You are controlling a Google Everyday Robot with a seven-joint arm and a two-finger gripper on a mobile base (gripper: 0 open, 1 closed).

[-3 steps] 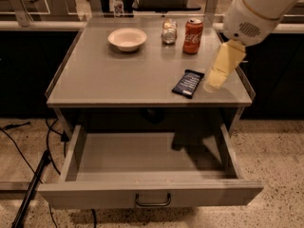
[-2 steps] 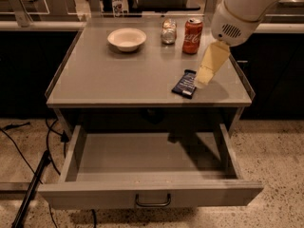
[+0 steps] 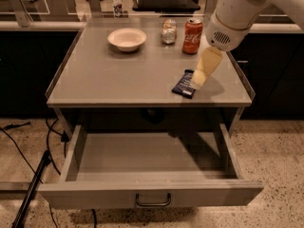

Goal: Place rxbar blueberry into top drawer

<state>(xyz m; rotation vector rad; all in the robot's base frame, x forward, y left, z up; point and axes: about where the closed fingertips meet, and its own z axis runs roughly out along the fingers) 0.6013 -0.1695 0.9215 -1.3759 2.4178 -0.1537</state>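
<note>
bar: the rxbar lies flat near the front right edge of the tabletop, angled a little, directly above the open drawer.
gripper: the gripper comes down from the upper right, its pale tip at the bar's right end in the picture; whether it touches or is still above it I cannot tell. Whether its fingers are spread or pinching the bar I cannot tell either.
step: by my reading, the approach to the grasp or the grasp itself. Best to take the flat wrapper across its narrow width, squarely, since a crinkly pack may slide or buckle. The bar sits close to the edge, so a push could tip it off.
drawer: the top drawer is pulled fully out, nothing visible inside, handle at front centre. A short carry forward and down should do.
tabletop: a red can and a small jar stand at the back, a pale bowl to their left, all well apart from the bar.
room: speckled floor, dark cables at left, a counter behind.
</note>
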